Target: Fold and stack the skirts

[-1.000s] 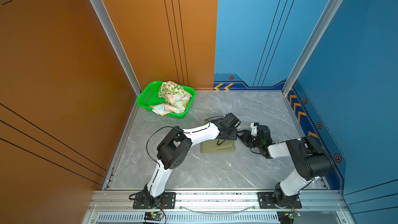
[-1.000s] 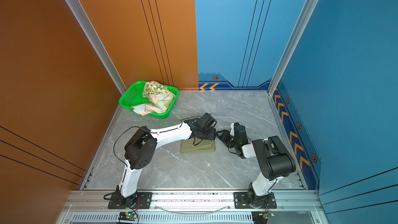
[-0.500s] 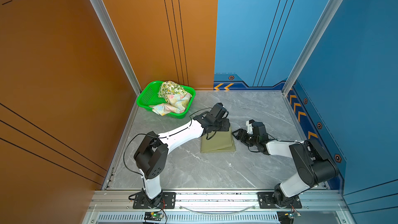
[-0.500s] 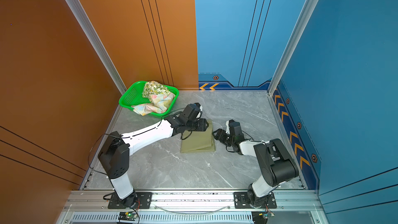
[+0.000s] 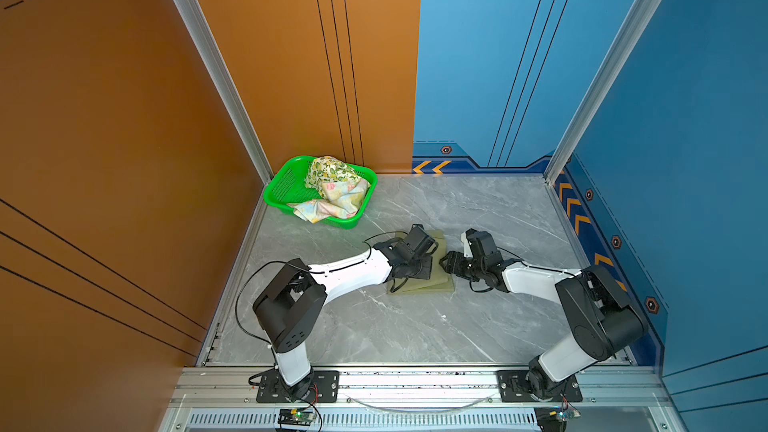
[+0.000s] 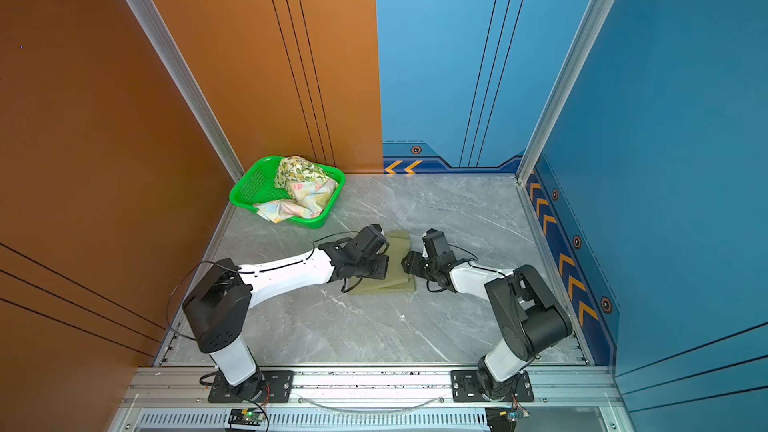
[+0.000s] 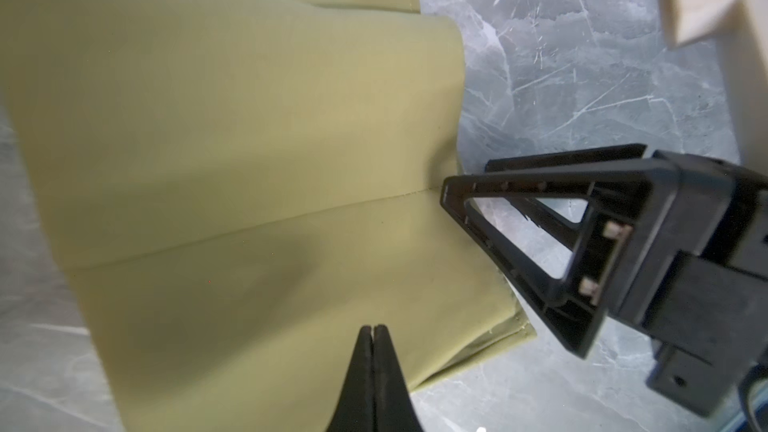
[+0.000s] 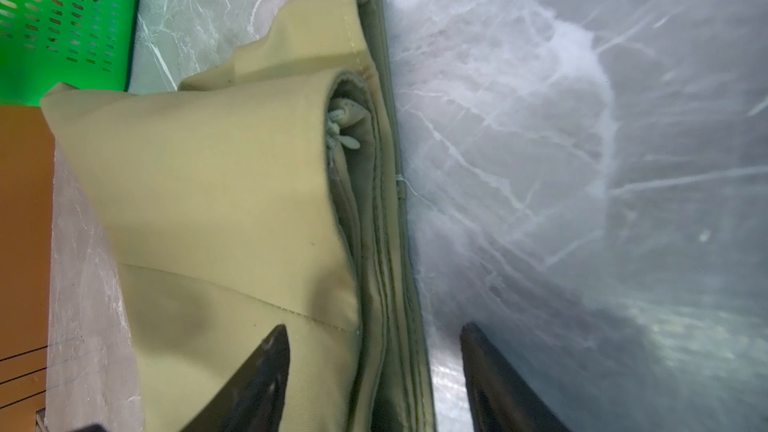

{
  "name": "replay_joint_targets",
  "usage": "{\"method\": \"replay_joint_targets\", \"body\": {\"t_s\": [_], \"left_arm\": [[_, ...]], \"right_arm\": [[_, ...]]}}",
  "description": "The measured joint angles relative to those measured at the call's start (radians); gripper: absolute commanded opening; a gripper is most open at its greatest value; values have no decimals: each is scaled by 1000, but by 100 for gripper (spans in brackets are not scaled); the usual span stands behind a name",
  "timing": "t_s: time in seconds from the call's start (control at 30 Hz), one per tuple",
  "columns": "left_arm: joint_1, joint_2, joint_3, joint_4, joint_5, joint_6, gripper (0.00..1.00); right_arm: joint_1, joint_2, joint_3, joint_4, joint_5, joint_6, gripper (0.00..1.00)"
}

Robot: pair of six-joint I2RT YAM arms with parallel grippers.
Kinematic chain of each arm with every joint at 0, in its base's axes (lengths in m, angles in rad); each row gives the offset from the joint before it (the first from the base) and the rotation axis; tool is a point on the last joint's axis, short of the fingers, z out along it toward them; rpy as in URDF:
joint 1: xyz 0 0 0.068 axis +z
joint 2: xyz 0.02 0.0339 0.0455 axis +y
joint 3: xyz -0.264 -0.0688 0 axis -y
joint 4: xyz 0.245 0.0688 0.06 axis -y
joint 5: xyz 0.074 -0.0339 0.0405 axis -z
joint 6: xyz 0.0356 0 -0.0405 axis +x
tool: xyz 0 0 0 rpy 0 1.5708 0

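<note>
The olive-green skirt [image 5: 437, 280] [image 6: 400, 245] lies folded on the grey marble table, mid-table in both top views. My left gripper [image 5: 428, 273] [image 6: 384, 270] [image 7: 374, 328] is low over its top layer [image 7: 249, 139], shut, with no cloth between the tips. My right gripper [image 5: 444, 263] [image 6: 405, 263] [image 8: 374, 351] is open at the skirt's right edge [image 8: 208, 180]. One finger is over the cloth, the other over bare table, and the layered edge runs between them. The lemon-print skirt [image 5: 332, 168] [image 6: 301, 170] and the pastel flowered skirt [image 5: 340, 201] [image 6: 307, 201] lie crumpled in the basket.
A bright green perforated basket [image 5: 278, 189] [image 6: 245, 189] [image 8: 62, 14] stands in the far left corner of the table. Orange and blue walls close the table on three sides. A metal rail with both arm bases runs along the front edge [image 5: 415, 380].
My left gripper has closed and come back over the olive skirt from its right edge. My right gripper has moved in to the skirt's right edge.
</note>
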Motion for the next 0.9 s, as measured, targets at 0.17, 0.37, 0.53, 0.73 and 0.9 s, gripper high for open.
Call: {"method": "replay_joint_targets", "body": {"t_s": [0.17,0.37,0.53,0.73,0.9], "left_arm": [[-51,103,27,8,-4,-3,0],[-73,169,53,16,-4,-11,0],[-76,179,66,40,-3,-25,0],[-76,196,86,61,1,-32,0],[-76,200,95,78,8,-43,0]], "right_arm": [[0,5,5,-6,0,0,63],[-1,13,11,-5,0,0,61],[-1,16,11,-5,3,0,58],[-1,34,21,2,7,0,48],[0,49,23,6,21,-11,26]]}}
